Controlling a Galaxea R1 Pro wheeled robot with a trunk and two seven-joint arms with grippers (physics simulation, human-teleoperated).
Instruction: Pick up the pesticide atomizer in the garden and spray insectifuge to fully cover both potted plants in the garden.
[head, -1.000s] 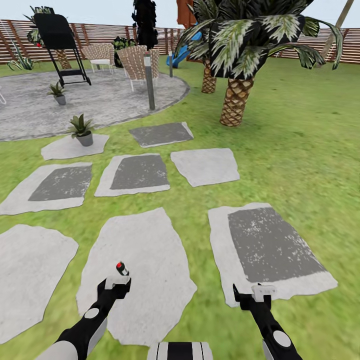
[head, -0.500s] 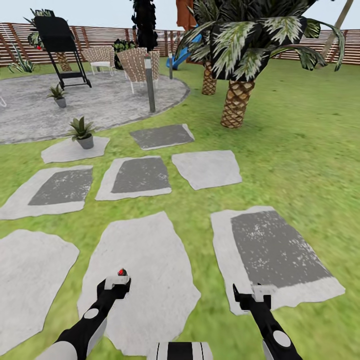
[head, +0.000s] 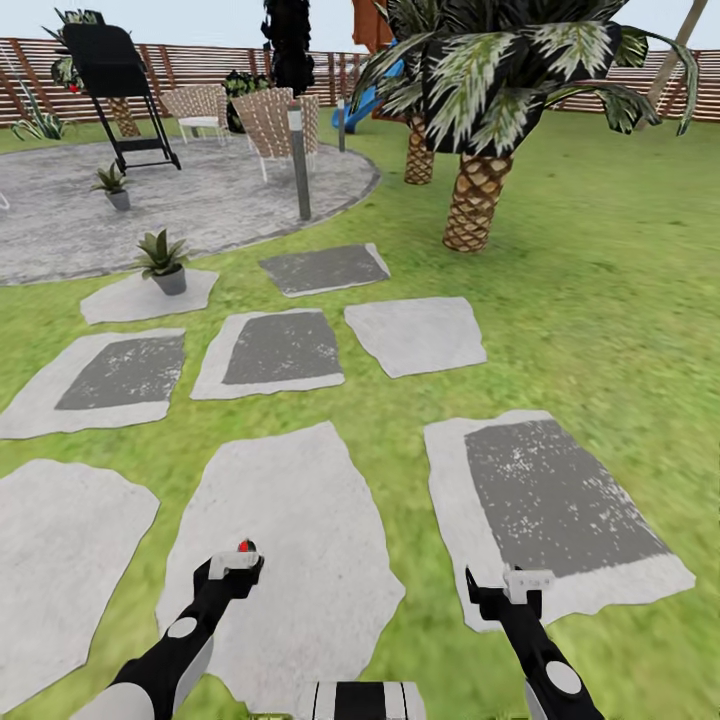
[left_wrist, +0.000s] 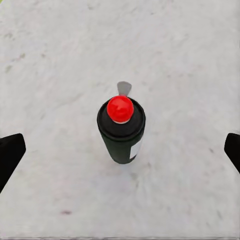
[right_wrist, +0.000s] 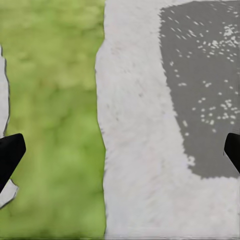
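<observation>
The pesticide atomizer (left_wrist: 121, 131), upright mid-stepping stone (head: 290, 520), is straddled by the left gripper (left_wrist: 120, 152), jaws spread wide for grasping.

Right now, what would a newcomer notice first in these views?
The atomizer, with its red top, stands upright on a pale stepping stone, centred between the open left gripper's fingers. Ahead, the big palm rises from the lawn at the head view's upper right. Two potted plants sit far left: one on a stone by the patio's edge, the other on the grey patio.
</observation>
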